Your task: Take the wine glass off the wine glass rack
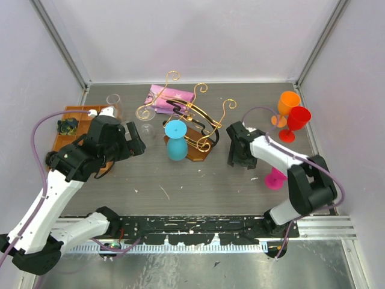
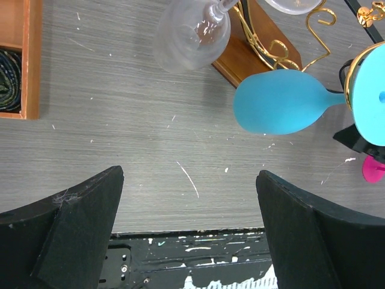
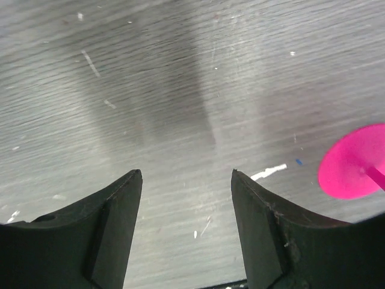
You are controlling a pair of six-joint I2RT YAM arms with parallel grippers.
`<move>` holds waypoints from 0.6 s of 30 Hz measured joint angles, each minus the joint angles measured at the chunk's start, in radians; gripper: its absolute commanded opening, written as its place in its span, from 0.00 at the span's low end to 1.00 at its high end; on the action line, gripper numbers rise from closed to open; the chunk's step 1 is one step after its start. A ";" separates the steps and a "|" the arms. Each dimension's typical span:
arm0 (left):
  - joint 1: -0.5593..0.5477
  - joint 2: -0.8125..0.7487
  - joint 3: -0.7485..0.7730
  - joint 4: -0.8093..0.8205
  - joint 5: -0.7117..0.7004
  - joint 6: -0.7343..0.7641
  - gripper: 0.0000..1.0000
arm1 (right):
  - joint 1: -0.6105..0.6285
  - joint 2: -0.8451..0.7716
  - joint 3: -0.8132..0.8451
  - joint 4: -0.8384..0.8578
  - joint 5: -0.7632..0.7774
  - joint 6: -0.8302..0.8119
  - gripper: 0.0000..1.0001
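The gold wire wine glass rack (image 1: 191, 114) stands on its brown wooden base (image 1: 197, 152) in the middle of the table. A blue wine glass (image 1: 176, 141) hangs upside down from its front rail; the left wrist view shows that blue wine glass (image 2: 280, 101) with its foot in the gold wire. A clear wine glass (image 2: 191, 33) hangs at the rack's left end. My left gripper (image 1: 139, 139) is open just left of the rack, and between its fingers the left gripper (image 2: 189, 174) shows only table. My right gripper (image 1: 239, 162) is open right of the rack, over bare table (image 3: 186, 171).
A pink glass (image 1: 275, 179) stands beside my right arm, its foot (image 3: 352, 162) showing at the right. Orange (image 1: 289, 103) and red (image 1: 298, 119) glasses stand at the back right. An orange compartment tray (image 1: 72, 120) sits at the left, a pink cloth (image 1: 171, 98) behind the rack.
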 measured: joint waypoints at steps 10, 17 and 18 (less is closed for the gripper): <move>0.000 -0.003 0.064 -0.030 -0.042 0.052 0.99 | 0.006 -0.318 0.303 -0.260 0.132 0.076 0.98; 0.000 0.052 0.095 0.041 0.087 0.061 0.72 | 0.070 -0.424 0.501 -0.373 0.055 0.071 0.91; 0.000 0.069 0.099 0.057 0.109 0.060 0.78 | 0.085 -0.430 0.521 -0.373 0.032 0.069 0.90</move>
